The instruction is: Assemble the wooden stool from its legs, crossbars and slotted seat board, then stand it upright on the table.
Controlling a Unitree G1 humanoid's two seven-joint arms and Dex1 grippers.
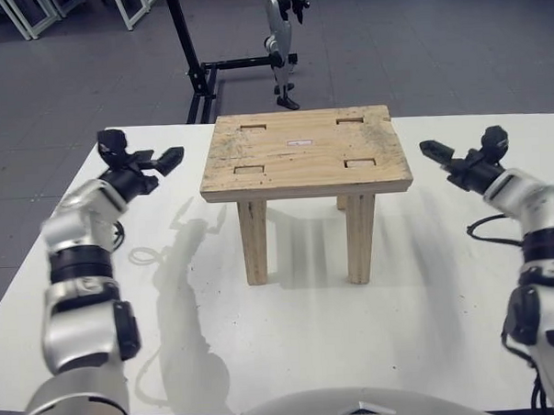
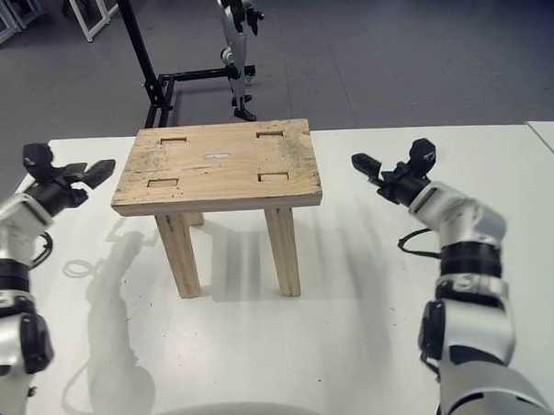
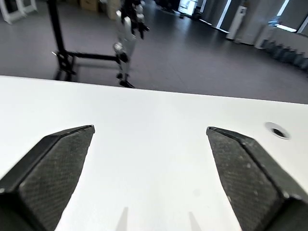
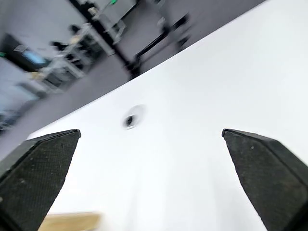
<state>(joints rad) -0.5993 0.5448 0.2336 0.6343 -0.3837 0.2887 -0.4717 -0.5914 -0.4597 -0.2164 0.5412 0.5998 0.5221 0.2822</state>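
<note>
- Since the stool (image 1: 305, 169) is standing on its legs on the white table (image 1: 265, 355), which way does it run?

- Long side goes left to right across the robot, with one long edge facing it. The seat board (image 2: 215, 164) lies flat on top with four slots facing up and the legs straight down. It sits about mid-table, a bit toward the far edge. The front legs (image 1: 254, 241) (image 1: 359, 236) are plain to see, and a back leg (image 1: 341, 203) peeks out between them.

- And the grippers?

- The left gripper (image 1: 141, 151) hangs off the stool's left end and the right gripper (image 1: 460, 146) off its right end. Both are well clear of the wood, tips aimed inward at about seat height. Both are spread wide and gripping nothing. The wrist views have bare tabletop between the dark textured fingers (image 3: 53, 168) (image 4: 269, 173).

- Do the wrist cams add anything?

- A bit. The right wrist view catches a sliver of pale wood (image 4: 72, 222) at its edge, can't tell which part. The left wrist view has a small round hole (image 3: 277, 131) in the tabletop and a black stand (image 3: 60, 48) on the floor beyond. The head views give you the whole stool, plus a black cable (image 1: 485, 226) by the right arm and the pale shadow of a cable loop (image 1: 143, 256) by the left.
</note>
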